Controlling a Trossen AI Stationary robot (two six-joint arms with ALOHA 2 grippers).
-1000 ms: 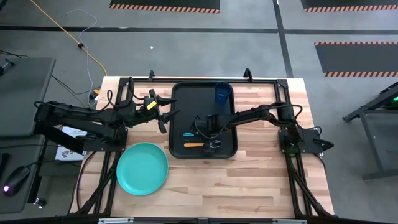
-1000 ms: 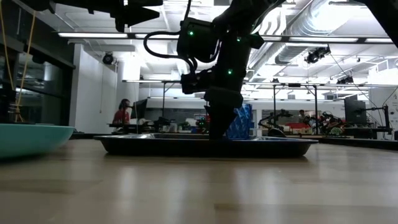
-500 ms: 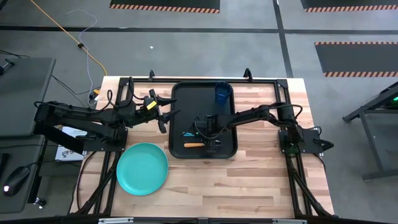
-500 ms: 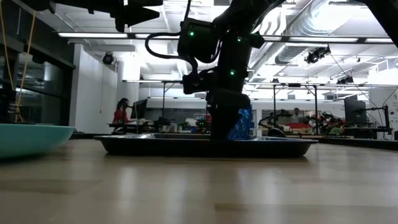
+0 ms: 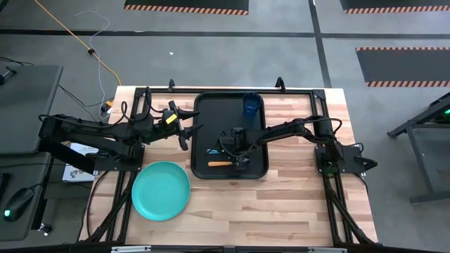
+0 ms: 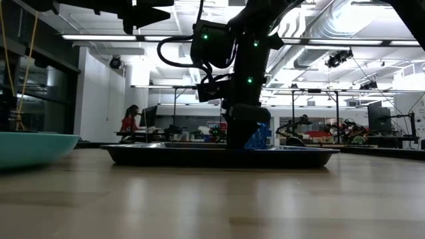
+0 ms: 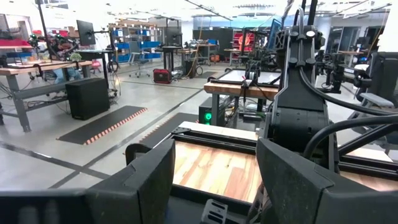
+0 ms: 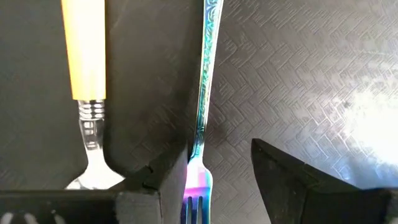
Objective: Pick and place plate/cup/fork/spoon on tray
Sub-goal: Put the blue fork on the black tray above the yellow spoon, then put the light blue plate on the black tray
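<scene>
The black tray lies at the table's far middle. On it stand the blue cup at the far right corner and, side by side near the front, the teal fork and the orange-handled spoon. My right gripper hangs open just above the tray floor, pointing down. The fork lies flat between its fingers, close along one finger. The teal plate rests on the wood left of the tray's front. My left gripper hovers open beside the tray's left rim. My right gripper's one finger stands right against the fork's neck, just above the tines. Whether it touches the fork, I cannot tell. The fork lies flat on the tray floor.
The spoon lies parallel to the fork, on the far side of that finger. Black frame rails run along the table's far edge and sides. Bare wood stretches in front of the tray. A person sits far off in the room.
My right gripper has opened and let go of the fork, which now lies flat on the tray floor beside the spoon. The gripper has stayed low over the tray.
</scene>
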